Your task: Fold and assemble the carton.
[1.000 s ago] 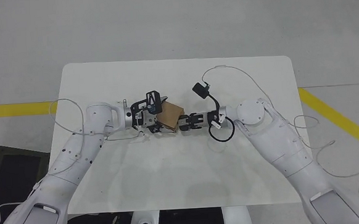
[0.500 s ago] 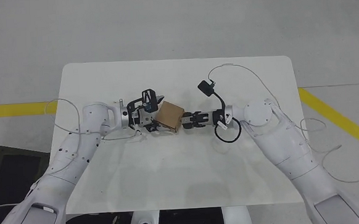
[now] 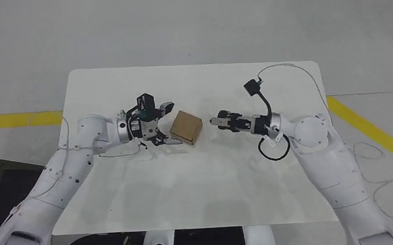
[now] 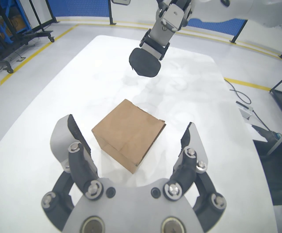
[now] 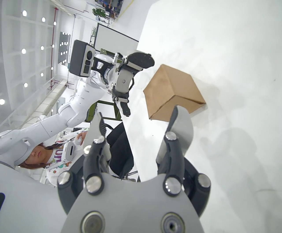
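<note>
Though seemingly folded shut, boxy matte cardboard carton (image 3: pixel 186 128) between left jaws and right jaws, both released

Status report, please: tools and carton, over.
Left tool open, right tool open, neither touching. Closed carton sits on table between them. Nothing in the way.

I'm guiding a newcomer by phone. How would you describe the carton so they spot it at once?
Start at the white rectangular table and look at its middle. There sits a small brown cardboard carton, closed into a box, with the open left tool and the open right tool on either side. It is the only brown thing on the tabletop.
</note>
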